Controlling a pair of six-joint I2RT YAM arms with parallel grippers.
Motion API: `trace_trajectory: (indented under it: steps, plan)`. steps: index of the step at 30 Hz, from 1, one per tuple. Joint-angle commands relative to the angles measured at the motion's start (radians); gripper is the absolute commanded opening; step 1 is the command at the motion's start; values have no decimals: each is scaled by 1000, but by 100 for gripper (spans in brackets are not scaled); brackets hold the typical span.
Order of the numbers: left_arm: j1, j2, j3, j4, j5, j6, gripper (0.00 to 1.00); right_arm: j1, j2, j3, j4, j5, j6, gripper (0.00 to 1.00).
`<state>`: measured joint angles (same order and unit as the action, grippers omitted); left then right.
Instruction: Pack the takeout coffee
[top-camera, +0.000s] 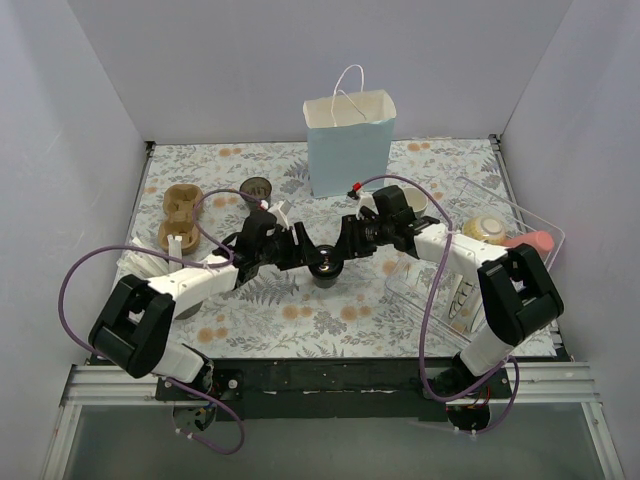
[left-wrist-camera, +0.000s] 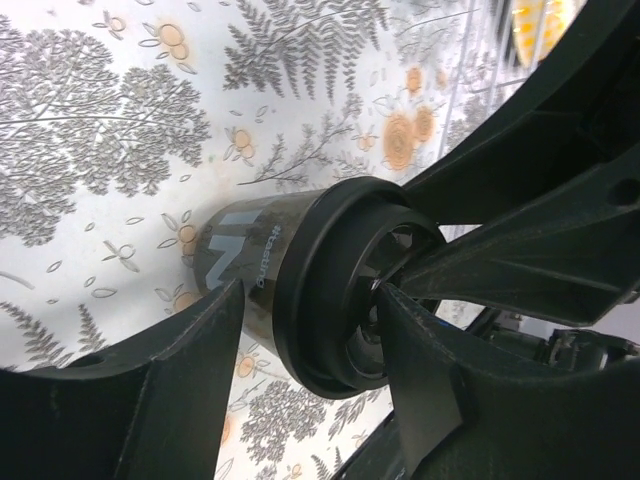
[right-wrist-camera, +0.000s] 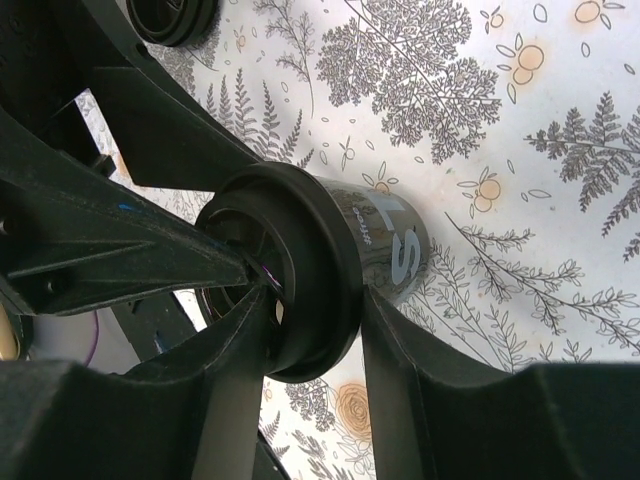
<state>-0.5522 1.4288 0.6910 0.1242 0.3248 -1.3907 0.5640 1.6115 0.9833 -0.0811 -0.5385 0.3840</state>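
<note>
Two arms meet at the middle of the table, their fingertips converging from either side on the takeout coffee; the cup stands upright on the fern-and-flower cloth, its black lid on, nearer than the light-blue paper bag and well apart from it.

From the left wrist, the left gripper has its fingers spread about as wide as the cup; one lies against the brown wall, the other crosses the lid rim; whether they press on the cup or only straddle it, I cannot tell. A finger of the other arm reaches in from the upper right, with its tip over the lid's middle.

From the right wrist the picture is much the same; the right gripper holds its fingers apart on either side of the cup, one beside the wall under the rim, one across the lid; a firm grip cannot be judged.

The bag stands open at the far centre, with its white handles up; a dark cup sits at the far left; a clear tray lies at the right edge.
</note>
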Motion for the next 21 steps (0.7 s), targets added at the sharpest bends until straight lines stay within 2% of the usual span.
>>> trace_trajectory:
  steps: [1,9,12,19,21]
  plan:
    - [12,-10,97,-251,-87,71,56,5,54,-58,-54,72,-48,41]
    - [61,-70,143,-323,-55,76,56,0,76,-58,-60,74,-59,41]
    - [107,-91,139,-330,-3,68,54,-1,83,-55,-63,74,-66,41]
    - [176,-119,110,-241,161,93,50,-3,83,-48,-63,58,-83,41]
    - [176,-111,105,-213,198,127,46,-3,87,-41,-69,48,-97,40]
